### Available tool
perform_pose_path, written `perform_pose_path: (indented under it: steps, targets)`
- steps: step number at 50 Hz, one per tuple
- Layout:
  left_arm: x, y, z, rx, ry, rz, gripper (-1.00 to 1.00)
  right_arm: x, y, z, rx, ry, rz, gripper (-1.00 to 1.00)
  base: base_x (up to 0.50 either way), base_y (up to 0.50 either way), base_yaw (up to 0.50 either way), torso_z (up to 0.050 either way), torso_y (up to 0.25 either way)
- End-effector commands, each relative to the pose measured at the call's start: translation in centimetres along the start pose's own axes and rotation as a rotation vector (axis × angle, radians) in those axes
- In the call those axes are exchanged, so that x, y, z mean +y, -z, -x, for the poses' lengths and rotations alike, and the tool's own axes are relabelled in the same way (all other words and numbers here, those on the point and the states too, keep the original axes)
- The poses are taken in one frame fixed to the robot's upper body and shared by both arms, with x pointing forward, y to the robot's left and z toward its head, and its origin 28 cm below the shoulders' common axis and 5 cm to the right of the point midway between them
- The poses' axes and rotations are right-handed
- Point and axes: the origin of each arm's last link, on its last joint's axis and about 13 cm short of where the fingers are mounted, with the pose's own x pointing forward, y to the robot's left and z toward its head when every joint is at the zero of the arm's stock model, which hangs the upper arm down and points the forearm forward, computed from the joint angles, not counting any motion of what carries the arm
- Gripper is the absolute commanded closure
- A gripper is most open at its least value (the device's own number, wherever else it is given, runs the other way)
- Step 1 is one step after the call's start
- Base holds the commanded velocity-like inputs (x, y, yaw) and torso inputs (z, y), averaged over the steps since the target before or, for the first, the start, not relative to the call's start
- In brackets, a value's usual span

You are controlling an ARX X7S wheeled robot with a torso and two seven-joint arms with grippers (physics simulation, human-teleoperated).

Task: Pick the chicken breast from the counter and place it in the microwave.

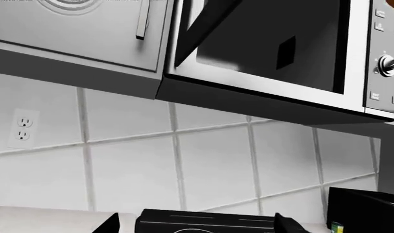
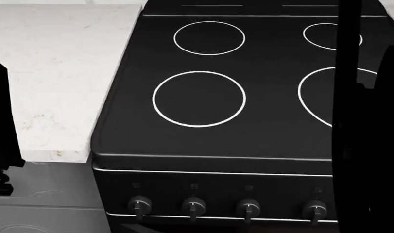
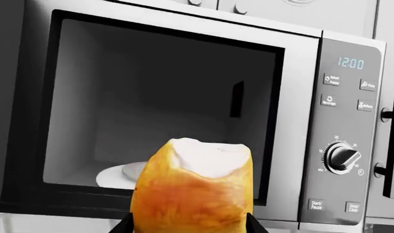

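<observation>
Right gripper [image 3: 187,224] clenching chicken breast [image 3: 193,191], pale end pointing up, lump filling lower centre of right wrist frame. Chicken breast hanging in front of open microwave [image 3: 183,107] cavity, white turntable plate [image 3: 119,175] showing inside behind it. Control panel [image 3: 342,136] sitting at frame right, clock reading 12:00, dial [image 3: 342,158] below.

Left gripper: state cannot tell; only dark edges showing at bottom of left wrist frame.

Head view: stovetop [image 2: 248,82] occupying centre, counter [image 2: 54,73] lying at upper left.
</observation>
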Motion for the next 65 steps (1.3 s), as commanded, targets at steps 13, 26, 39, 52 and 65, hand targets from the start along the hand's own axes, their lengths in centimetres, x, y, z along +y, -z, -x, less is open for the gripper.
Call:
perform_pose_path:
  steps: [13,26,39,52,65]
  targets:
    - [-0.2,-0.1,0.2,-0.015,0.013,0.048,-1.0,0.3,-1.0,0.5,-0.078,-0.013,0.074,1.0,0.0,0.0,0.0,0.0,0.001]
    - [0.0,-0.1,0.2,-0.003,0.022,0.03,-1.0,0.5,-1.2,0.6,-0.091,-0.017,0.077,1.0,0.0,0.0,0.0,0.05,0.0]
    - [0.1,0.1,0.3,-0.019,0.015,0.04,-1.0,0.5,-1.4,0.8,-0.11,-0.019,0.085,1.0,0.24,0.0,0.0,0.023,0.0]
    - [0.0,0.1,0.1,-0.019,0.019,0.043,-1.0,0.5,-1.7,0.9,-0.127,-0.027,0.09,1.0,0.5,0.0,0.0,0.0,0.0]
    - [0.0,0.3,0.2,-0.019,0.019,0.047,-1.0,0.6,-1.7,0.9,-0.13,-0.037,0.093,1.0,0.5,0.0,0.0,0.0,0.001]
